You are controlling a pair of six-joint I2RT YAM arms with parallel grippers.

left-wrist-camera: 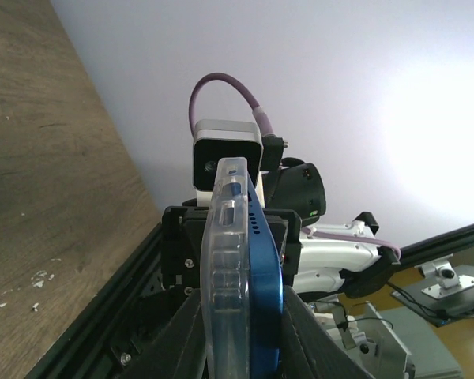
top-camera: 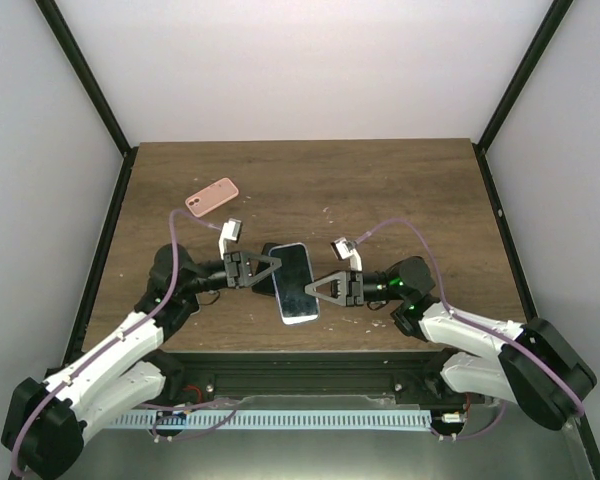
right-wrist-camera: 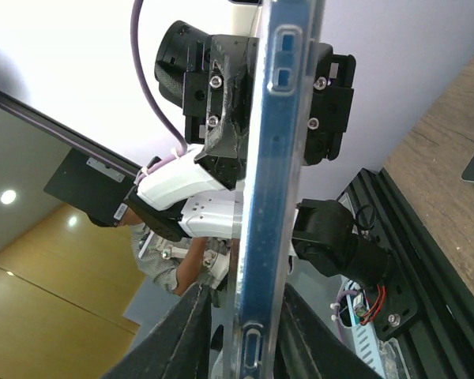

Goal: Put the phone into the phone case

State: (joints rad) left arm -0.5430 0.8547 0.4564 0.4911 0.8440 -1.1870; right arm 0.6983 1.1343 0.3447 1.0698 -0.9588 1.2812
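Left end effector pinches phone's edge; right end effector flanks opposite edge

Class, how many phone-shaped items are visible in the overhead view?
3. A pink one lies flat at the table's far left; a dark-screened phone sits between the left hand and right hand near the front. A black one is partly hidden beneath that phone.

Nothing can be read; the white label on a dark panel is too small to be made out.
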